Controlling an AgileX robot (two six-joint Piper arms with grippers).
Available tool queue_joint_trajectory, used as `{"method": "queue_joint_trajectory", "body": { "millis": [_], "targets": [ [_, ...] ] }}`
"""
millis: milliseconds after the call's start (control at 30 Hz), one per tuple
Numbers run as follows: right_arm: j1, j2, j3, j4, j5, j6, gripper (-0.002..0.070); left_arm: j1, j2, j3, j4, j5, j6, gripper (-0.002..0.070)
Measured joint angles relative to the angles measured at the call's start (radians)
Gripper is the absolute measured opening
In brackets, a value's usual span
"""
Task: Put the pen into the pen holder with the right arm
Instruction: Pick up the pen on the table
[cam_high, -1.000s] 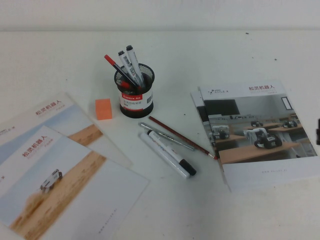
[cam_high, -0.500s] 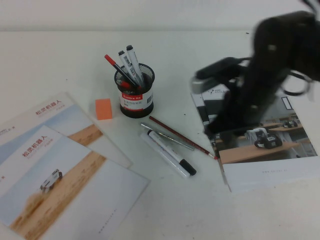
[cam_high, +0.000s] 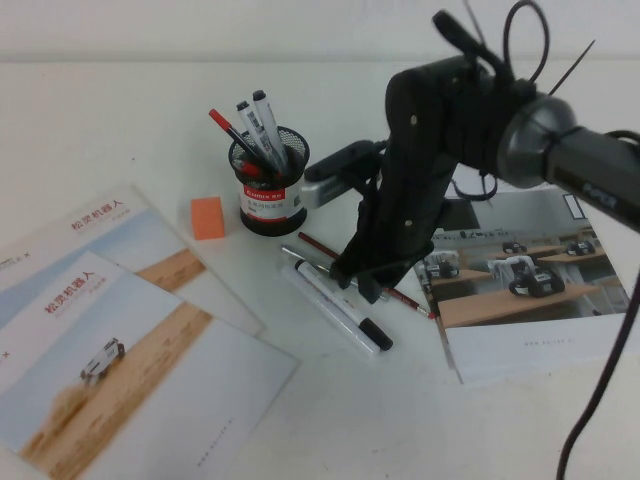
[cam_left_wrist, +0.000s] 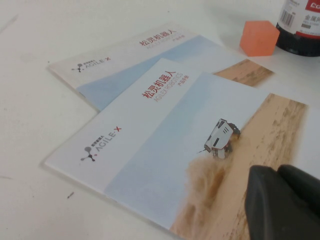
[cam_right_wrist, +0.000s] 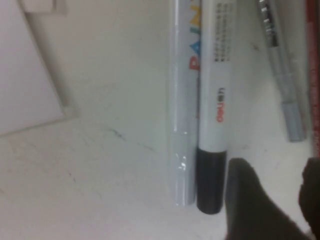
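Observation:
The pen (cam_high: 345, 314), a white marker with a black cap, lies on the table in front of the pen holder (cam_high: 270, 195), beside an all-white pen (cam_high: 318, 303). The black mesh pen holder holds three pens. My right gripper (cam_high: 372, 288) hovers low over the loose pens. In the right wrist view it (cam_right_wrist: 280, 200) is open and empty, with one finger (cam_right_wrist: 247, 205) just beside the pen's black cap (cam_right_wrist: 210, 182). My left gripper (cam_left_wrist: 285, 202) is out of the high view; it sits over the brochures, fingers together, holding nothing.
A slim silver pen (cam_high: 318, 262) and a red pencil (cam_high: 322, 246) lie partly under the right arm. An orange block (cam_high: 207, 217) sits left of the holder. Two brochures (cam_high: 120, 340) lie at the front left, and a booklet (cam_high: 540, 300) at the right.
My right arm has swung in from the right edge and come down over the loose pens. The pens and holder have not moved.

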Motion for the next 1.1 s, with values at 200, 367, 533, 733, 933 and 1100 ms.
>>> {"method": "queue_joint_trajectory", "body": {
  "millis": [200,367,533,733,933,1100],
  "targets": [
    [0.026,0.033,-0.004,-0.031,0.002,0.000,0.0242,0.000,0.000,0.000,0.000,0.000,0.000,-0.0001],
    [0.040,0.061,-0.020,-0.046,0.002,-0.011,0.0244,0.000,0.000,0.000,0.000,0.000,0.000,-0.0001],
    [0.059,0.100,-0.076,-0.078,0.002,-0.015,0.0245,0.000,0.000,0.000,0.000,0.000,0.000,-0.0001],
    [0.061,0.140,-0.136,-0.082,0.003,-0.023,0.0245,0.000,0.000,0.000,0.000,0.000,0.000,-0.0001],
    [0.068,0.173,-0.145,-0.082,0.003,-0.047,0.0245,0.000,0.000,0.000,0.000,0.000,0.000,-0.0001],
    [0.077,0.182,-0.150,-0.090,0.003,-0.050,0.0245,0.000,0.000,0.000,0.000,0.000,0.000,-0.0001]
  ]
}}
